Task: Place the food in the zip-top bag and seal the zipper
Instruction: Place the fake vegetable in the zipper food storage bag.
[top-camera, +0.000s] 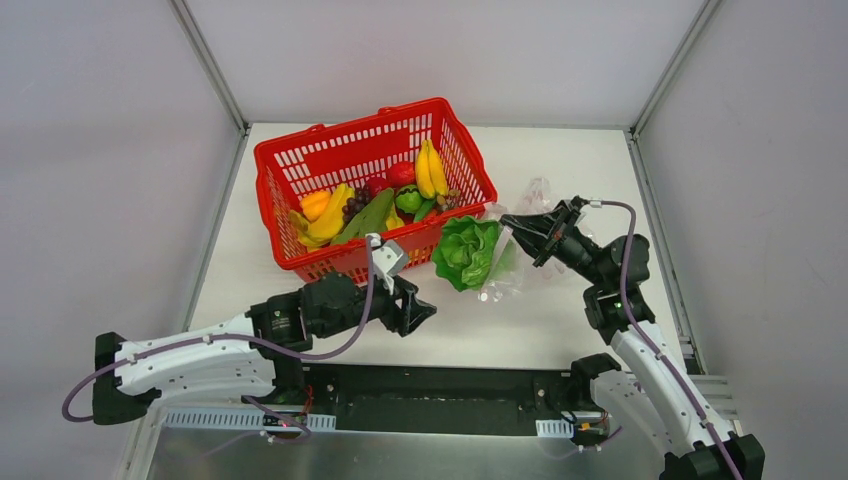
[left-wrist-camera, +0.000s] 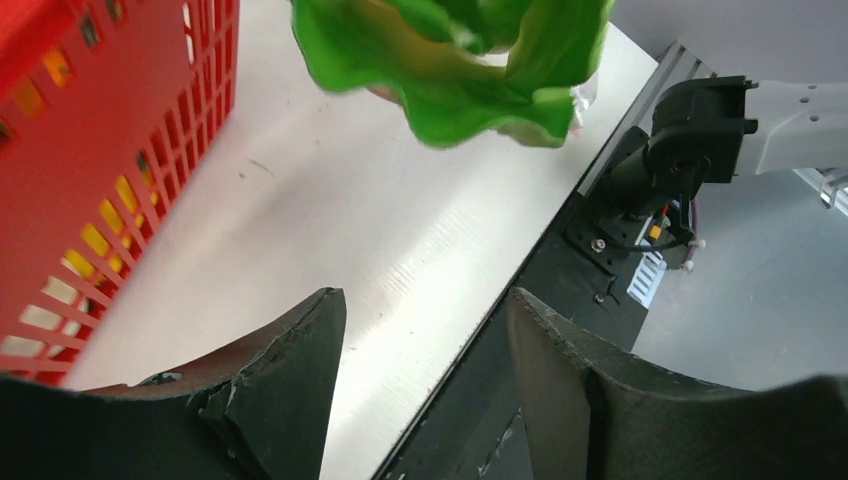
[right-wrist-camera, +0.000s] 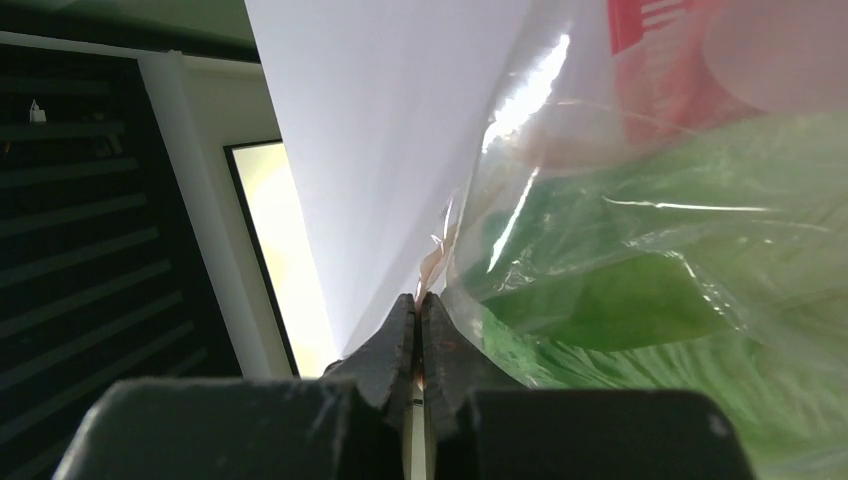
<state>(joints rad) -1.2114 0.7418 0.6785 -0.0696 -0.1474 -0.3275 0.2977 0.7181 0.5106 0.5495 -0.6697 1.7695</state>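
Low in the top view, just left of centre, we see the left gripper (top-camera: 425, 312) over the white table (top-camera: 560, 330). Its jaws stand apart with nothing between them; in its wrist view bare tabletop and the black rail along its edge show in the gap (left-wrist-camera: 425, 310).

A little farther up and to the right lies the green lettuce (top-camera: 468, 252), which fills the upper middle of the left wrist view (left-wrist-camera: 450, 60). It sits at the mouth of the zip-top bag (top-camera: 503, 283), whose clear crinkled film spreads to the right of the leaves.

At right of centre, the right gripper (top-camera: 508, 224) is pinched tight on the bag's thin edge. Its wrist view shows the fingertips (right-wrist-camera: 420, 305) pressed together on the film (right-wrist-camera: 600, 150), with the lettuce green behind it (right-wrist-camera: 620, 300).

Farthest back, in the upper middle of the frame, the red basket (top-camera: 300, 160) holds bananas (top-camera: 432, 168), grapes (top-camera: 352, 207) and other toy produce.
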